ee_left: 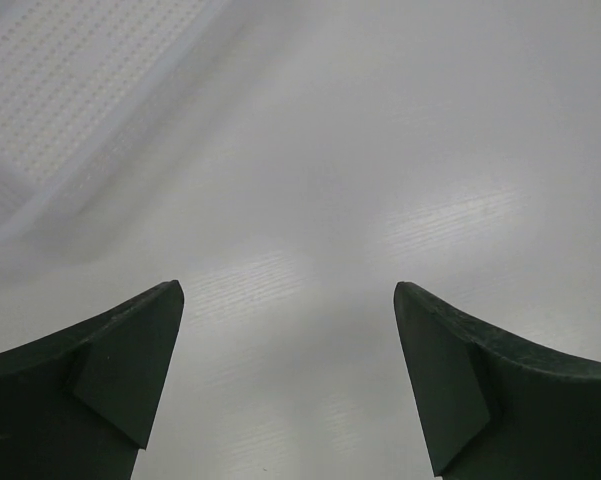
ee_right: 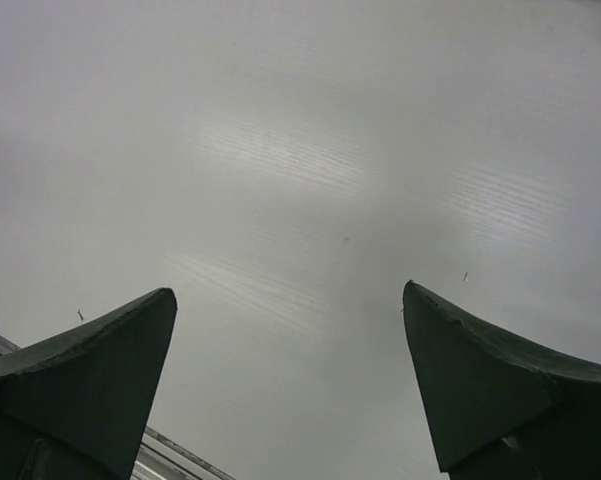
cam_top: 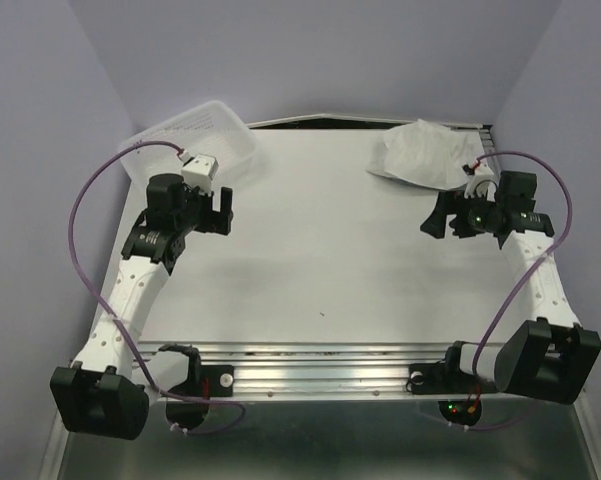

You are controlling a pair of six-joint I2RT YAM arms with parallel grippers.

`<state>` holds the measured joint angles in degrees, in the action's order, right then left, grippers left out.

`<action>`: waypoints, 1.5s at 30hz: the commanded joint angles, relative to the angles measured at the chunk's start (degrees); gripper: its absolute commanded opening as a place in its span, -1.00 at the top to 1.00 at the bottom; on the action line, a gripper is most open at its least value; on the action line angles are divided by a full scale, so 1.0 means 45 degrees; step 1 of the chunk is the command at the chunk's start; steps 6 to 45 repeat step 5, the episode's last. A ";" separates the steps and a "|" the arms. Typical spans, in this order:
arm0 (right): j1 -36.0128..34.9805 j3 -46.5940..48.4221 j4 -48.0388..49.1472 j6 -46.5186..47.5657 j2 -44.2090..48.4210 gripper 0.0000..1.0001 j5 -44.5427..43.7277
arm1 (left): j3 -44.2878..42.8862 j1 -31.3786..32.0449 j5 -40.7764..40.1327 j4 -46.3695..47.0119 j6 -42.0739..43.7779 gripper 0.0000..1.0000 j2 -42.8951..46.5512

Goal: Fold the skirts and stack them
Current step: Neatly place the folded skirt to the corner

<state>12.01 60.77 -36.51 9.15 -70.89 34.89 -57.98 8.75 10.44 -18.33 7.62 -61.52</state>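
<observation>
The white skirt point(cam_top: 425, 155) lies bunched in a small heap at the table's far right corner. The blue-grey skirt is out of view. My left gripper point(cam_top: 216, 212) is open and empty, hovering over the bare table just in front of the basket; the left wrist view shows its jaws wide apart point(ee_left: 288, 292) over the white surface. My right gripper point(cam_top: 438, 218) is open and empty, just in front of and beside the white skirt, pointing left; the right wrist view shows its jaws wide apart point(ee_right: 289, 290) over bare table.
A white plastic mesh basket point(cam_top: 185, 135) stands at the far left corner, tilted against the wall; its wall also shows in the left wrist view point(ee_left: 70, 90). The table's metal front rail point(cam_top: 310, 365) runs between the arm bases and shows in the right wrist view point(ee_right: 175, 455).
</observation>
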 commanded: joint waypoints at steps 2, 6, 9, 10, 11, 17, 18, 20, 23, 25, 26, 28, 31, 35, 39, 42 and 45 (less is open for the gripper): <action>-0.0032 -0.0282 -0.0324 0.0350 0.0851 -1.00 0.0488 | 0.0793 -0.0051 -0.0366 0.0401 0.0416 -0.97 0.1012; -0.0032 -0.0516 -0.0207 0.0292 0.1085 -1.00 0.0410 | 0.0872 -0.0051 -0.0484 0.0421 0.0514 -0.97 0.1228; -0.0032 -0.0516 -0.0207 0.0292 0.1085 -1.00 0.0410 | 0.0872 -0.0051 -0.0484 0.0421 0.0514 -0.97 0.1228; -0.0032 -0.0516 -0.0207 0.0292 0.1085 -1.00 0.0410 | 0.0872 -0.0051 -0.0484 0.0421 0.0514 -0.97 0.1228; -0.0032 -0.0516 -0.0207 0.0292 0.1085 -1.00 0.0410 | 0.0872 -0.0051 -0.0484 0.0421 0.0514 -0.97 0.1228; -0.0032 -0.0516 -0.0207 0.0292 0.1085 -1.00 0.0410 | 0.0872 -0.0051 -0.0484 0.0421 0.0514 -0.97 0.1228; -0.0032 -0.0516 -0.0207 0.0292 0.1085 -1.00 0.0410 | 0.0872 -0.0051 -0.0484 0.0421 0.0514 -0.97 0.1228; -0.0032 -0.0516 -0.0207 0.0292 0.1085 -1.00 0.0410 | 0.0872 -0.0051 -0.0484 0.0421 0.0514 -0.97 0.1228; -0.0032 -0.0516 -0.0207 0.0292 0.1085 -1.00 0.0410 | 0.0872 -0.0051 -0.0484 0.0421 0.0514 -0.97 0.1228; -0.0032 -0.0516 -0.0207 0.0292 0.1085 -1.00 0.0410 | 0.0872 -0.0051 -0.0484 0.0421 0.0514 -0.97 0.1228; -0.0032 -0.0516 -0.0207 0.0292 0.1085 -1.00 0.0410 | 0.0872 -0.0051 -0.0484 0.0421 0.0514 -0.97 0.1228; -0.0032 -0.0516 -0.0207 0.0292 0.1085 -1.00 0.0410 | 0.0872 -0.0051 -0.0484 0.0421 0.0514 -0.97 0.1228; -0.0032 -0.0516 -0.0207 0.0292 0.1085 -1.00 0.0410 | 0.0872 -0.0051 -0.0484 0.0421 0.0514 -0.97 0.1228; -0.0032 -0.0516 -0.0207 0.0292 0.1085 -1.00 0.0410 | 0.0872 -0.0051 -0.0484 0.0421 0.0514 -0.97 0.1228; -0.0032 -0.0516 -0.0207 0.0292 0.1085 -1.00 0.0410 | 0.0872 -0.0051 -0.0484 0.0421 0.0514 -0.97 0.1228; -0.0032 -0.0516 -0.0207 0.0292 0.1085 -1.00 0.0410 | 0.0872 -0.0051 -0.0484 0.0421 0.0514 -0.97 0.1228; -0.0032 -0.0516 -0.0207 0.0292 0.1085 -1.00 0.0410 | 0.0872 -0.0051 -0.0484 0.0421 0.0514 -0.97 0.1228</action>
